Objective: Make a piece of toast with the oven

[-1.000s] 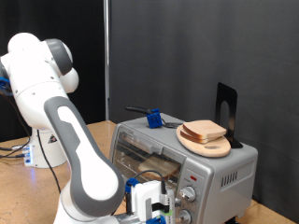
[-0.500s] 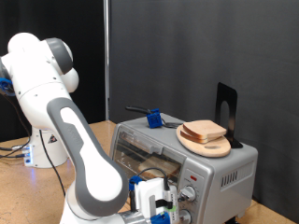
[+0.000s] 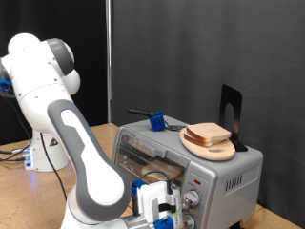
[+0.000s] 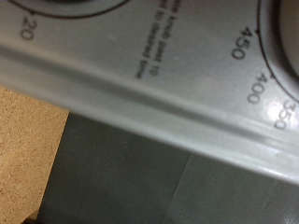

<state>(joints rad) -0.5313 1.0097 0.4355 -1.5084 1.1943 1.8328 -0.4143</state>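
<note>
Arm: the white and grey Franka arm (image 3: 57,105) fills the exterior view's left, its base by the wooden tabletop (image 3: 14,191), bending down so the hand sits low at the bottom centre.
Backdrop: a black curtain (image 3: 210,48) hangs behind everything.
Oven: the silver-grey toaster oven (image 3: 186,172) stands at the exterior view's lower right; its glass door (image 3: 148,153) faces the arm, and something pale brown shows dimly behind the glass, too dim to name for sure.
Oven front, close up: the wrist view is filled by the oven's grey panel (image 4: 168,93), blurred, with dial numbers 450, 400, 350 along one edge and 20 at a corner, plus a small line of print I cannot read; a patch of wooden surface (image 4: 28,149) shows below the panel.
Plate: a round wooden plate (image 3: 210,146) rests on the oven's top, towards the exterior view's right.
Bread: a pile of slices (image 3: 209,134) lies on that plate; which one is the piece of toast cannot be told.
Black stand: a dark upright bracket (image 3: 231,110) rises just behind the plate.
Blue part: a small blue piece (image 3: 155,121) with a dark handle sits on the oven's top rear.
Knobs: two round knobs (image 3: 193,200) sit on the oven's front panel, just beside the hand.
Gripper: the gripper (image 3: 170,212), white with blue fittings, is right up against the knob panel; how its fingers stand cannot be told.
</note>
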